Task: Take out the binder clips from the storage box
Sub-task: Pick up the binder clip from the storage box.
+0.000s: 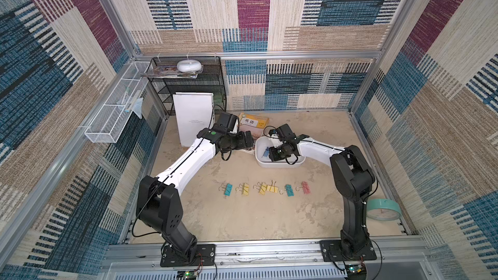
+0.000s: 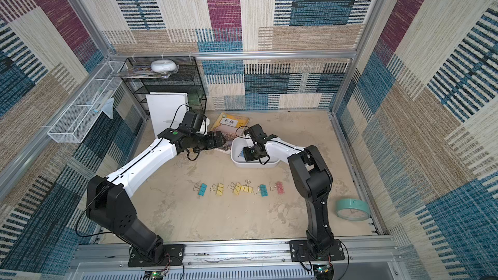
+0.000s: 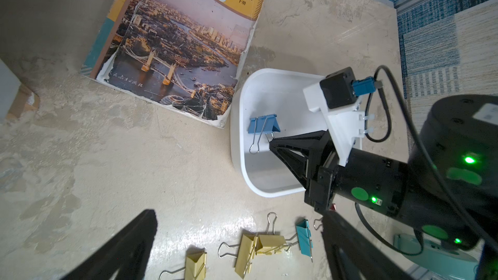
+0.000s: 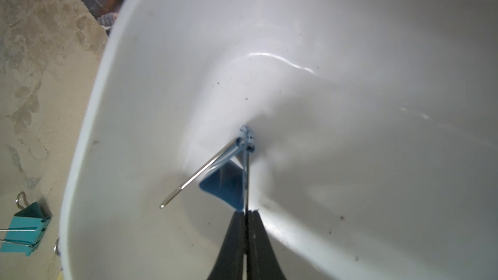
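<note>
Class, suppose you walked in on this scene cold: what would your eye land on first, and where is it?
Most striking is the right gripper, shut on a wire handle of the blue binder clip inside the white storage box. In front of the box, six colourful clips lie in a row on the table, while the left gripper stands open above the table near the book.

You can read print only on the book [image 3: 175, 49] lying just beside the storage box [image 3: 235, 144]. Its white label [image 1: 249, 122] shows "英语" in both top views, with "ENGLISH" beneath in the left wrist view. Its yellow corner reads "七年级" above "下册". Farther from the storage box, the white panel [image 1: 192, 119] carries print too small to read.
</note>
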You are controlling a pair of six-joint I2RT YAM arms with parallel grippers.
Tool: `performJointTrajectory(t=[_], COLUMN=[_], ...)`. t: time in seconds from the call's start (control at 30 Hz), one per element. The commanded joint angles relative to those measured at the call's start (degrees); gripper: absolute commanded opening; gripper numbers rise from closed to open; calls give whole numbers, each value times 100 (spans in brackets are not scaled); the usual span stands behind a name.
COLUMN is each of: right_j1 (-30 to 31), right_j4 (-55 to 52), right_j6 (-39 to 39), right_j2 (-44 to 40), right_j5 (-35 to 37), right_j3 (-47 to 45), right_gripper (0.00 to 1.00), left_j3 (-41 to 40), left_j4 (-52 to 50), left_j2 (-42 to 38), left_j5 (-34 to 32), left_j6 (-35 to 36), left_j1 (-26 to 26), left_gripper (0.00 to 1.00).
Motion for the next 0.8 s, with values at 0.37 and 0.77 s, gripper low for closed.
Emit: performJointTrajectory(t=[0.37, 0.77], right_j1=[36, 35], right_j4=[-840, -1947], right_j6=[166, 931], right_j2=[-803, -2278], right_j5=[1287, 2506], right_j3=[46, -937], right_gripper=[0, 0], left_j3=[-114, -118], left_j4=[239, 713], left_j2=[2, 168], left_j5=[163, 403], left_j6=[-21, -119], left_j1=[25, 28], left_gripper=[99, 99])
